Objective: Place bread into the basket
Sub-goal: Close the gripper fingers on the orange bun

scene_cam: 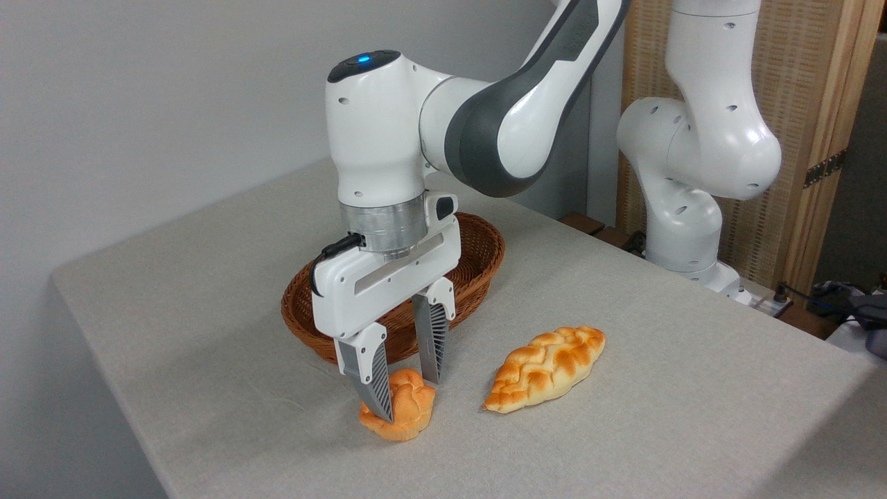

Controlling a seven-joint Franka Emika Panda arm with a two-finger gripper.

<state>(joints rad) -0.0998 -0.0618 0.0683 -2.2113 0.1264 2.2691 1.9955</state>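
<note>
Grasp stage. The white two-finger gripper [403,394] straddles the small knotted orange-golden bun [400,414], which sits on the grey cloth-covered table [208,333] just in front of the oval brown wicker basket [478,256]. The ribbed fingers [374,381] flank the bun; whether they press it cannot be told. Next, judged: secure the grip, lift clear of the rim, carry back over the basket. A longer braided golden loaf [547,367] lies nearby, untouched.

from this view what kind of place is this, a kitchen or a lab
Most likely a robot lab or test bench, not a kitchen: the arm is bolted beside a cloth-covered table, cables trail at the right edge, and only a bun, a braided loaf and a wicker basket are laid out.
</note>
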